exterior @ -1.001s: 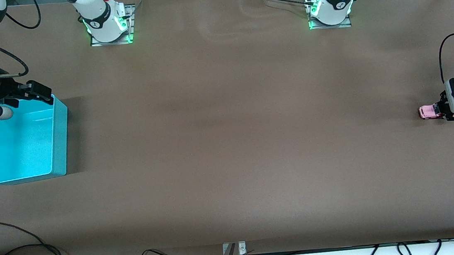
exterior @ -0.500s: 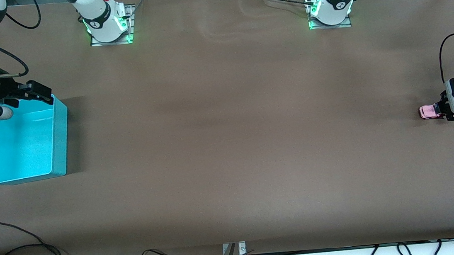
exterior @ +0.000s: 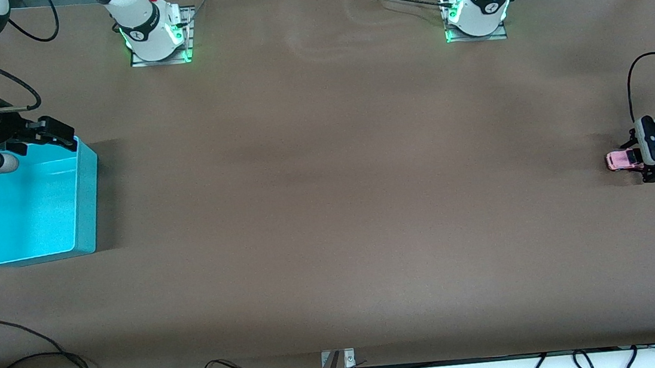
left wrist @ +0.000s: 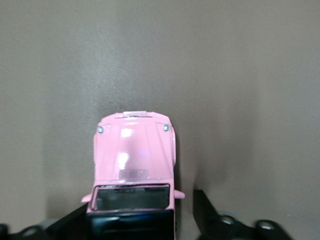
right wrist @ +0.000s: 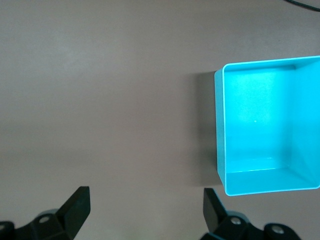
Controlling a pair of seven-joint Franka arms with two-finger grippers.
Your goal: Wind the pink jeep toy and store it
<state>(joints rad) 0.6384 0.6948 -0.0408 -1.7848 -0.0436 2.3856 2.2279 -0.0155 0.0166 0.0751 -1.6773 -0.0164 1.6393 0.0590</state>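
Fingers of the left gripper [left wrist: 140, 220] stand parted beside the pink jeep toy [left wrist: 134, 165], gripping nothing; light, rigid and smooth, it seems best pinched across its flat sides

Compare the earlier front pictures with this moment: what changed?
The left gripper opened its fingers, releasing the tiny pink jeep toy, which sits on the brown table in nearly the same spot. The right gripper stays open by the turquoise plastic bin, which has not moved.

pink jeep toy [left wrist: 134, 172] rear cropped, partly hidden
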